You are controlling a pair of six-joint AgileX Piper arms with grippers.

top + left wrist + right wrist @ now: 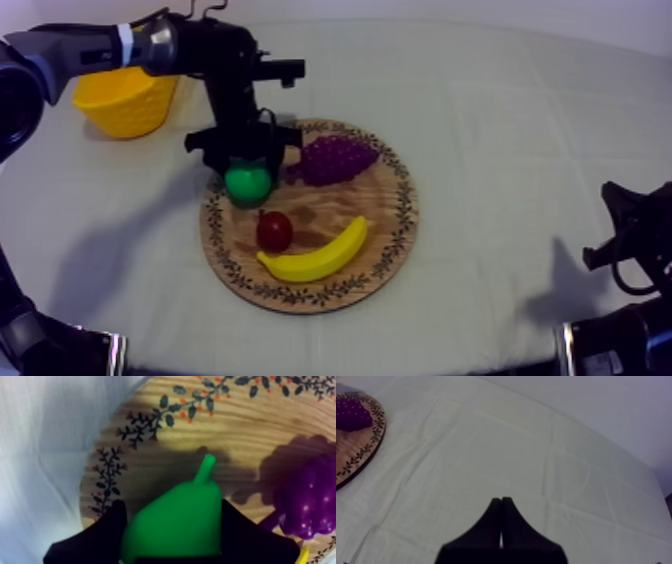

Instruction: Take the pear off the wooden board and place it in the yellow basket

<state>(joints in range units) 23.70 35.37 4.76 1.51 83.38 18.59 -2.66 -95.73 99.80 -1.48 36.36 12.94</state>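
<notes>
**Pear held at the belly**

The left gripper (172, 532) is closed on the pear (176, 518), one finger against each flank of its wide belly, with the stem pointing ahead. The board (382, 215) lies beneath and the grapes (335, 158) are just beside. The pear looks smooth, stiff and light. Its taper could slip, so the belly hold suits it. The basket (125, 100) is near. The right gripper (501, 507) is closed on nothing.

- A table (520, 300) draped in a lightly creased grey-white cloth (500, 120) carries two items.
- A round wooden board (390, 215) with a patterned rim lies flat near the middle, slightly toward the left edge.
- A yellow basket (125, 105) stands upright by the far left corner, well apart from the board.
</notes>
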